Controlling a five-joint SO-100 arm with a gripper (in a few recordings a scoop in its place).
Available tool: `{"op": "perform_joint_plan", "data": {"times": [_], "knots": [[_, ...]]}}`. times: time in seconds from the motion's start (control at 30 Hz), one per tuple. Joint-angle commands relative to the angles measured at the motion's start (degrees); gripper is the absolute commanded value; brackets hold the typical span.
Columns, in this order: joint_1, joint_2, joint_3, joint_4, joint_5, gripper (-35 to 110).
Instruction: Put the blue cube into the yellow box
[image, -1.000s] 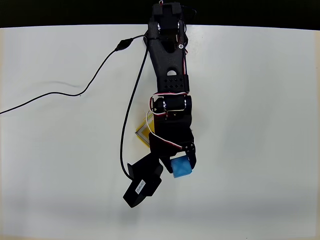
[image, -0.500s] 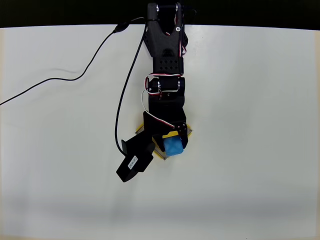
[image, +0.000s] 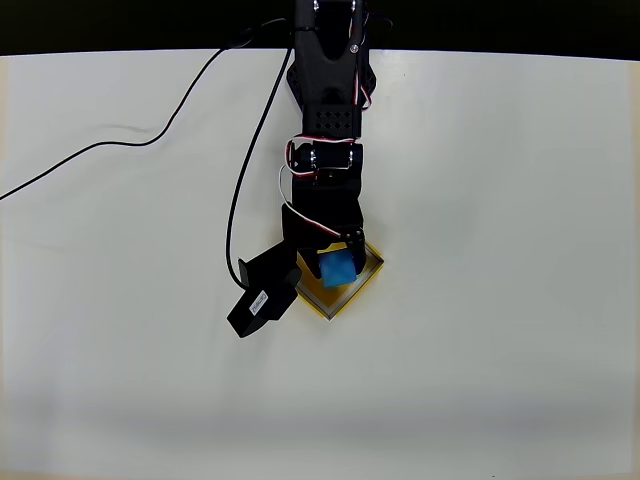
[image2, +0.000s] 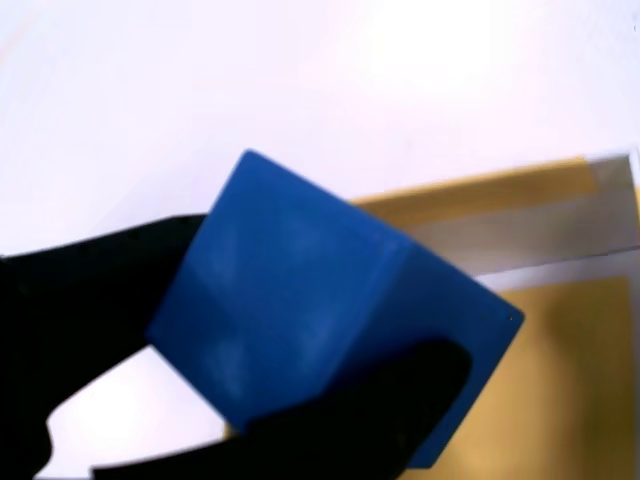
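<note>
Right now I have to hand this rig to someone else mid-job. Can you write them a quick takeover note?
Gripper: shut on the blue cube, which sits tilted between the fingers in the wrist view.
Yellow box: on the white table, partly under the arm. From overhead the cube is over the box.
Done: cube picked up and carried to the box.
Left: lower if needed, open the gripper so the cube lands inside, then pull back.

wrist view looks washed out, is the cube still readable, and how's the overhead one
Wrist view: the table behind is blown out to near white, yet the blue cube reads clearly, slightly soft, with the gripper a featureless black silhouette. Overhead view: even, sharp light, soft shadows, and the yellow box shows distinctly.
</note>
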Motion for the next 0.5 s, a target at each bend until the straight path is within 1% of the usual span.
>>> {"op": "perform_joint_plan", "data": {"times": [0.0,0.47], "knots": [[0.9,3.6,0.1,-3.4,-1.7,19],[1.3,-0.7,4.0,-6.2,-0.6,19]]}}
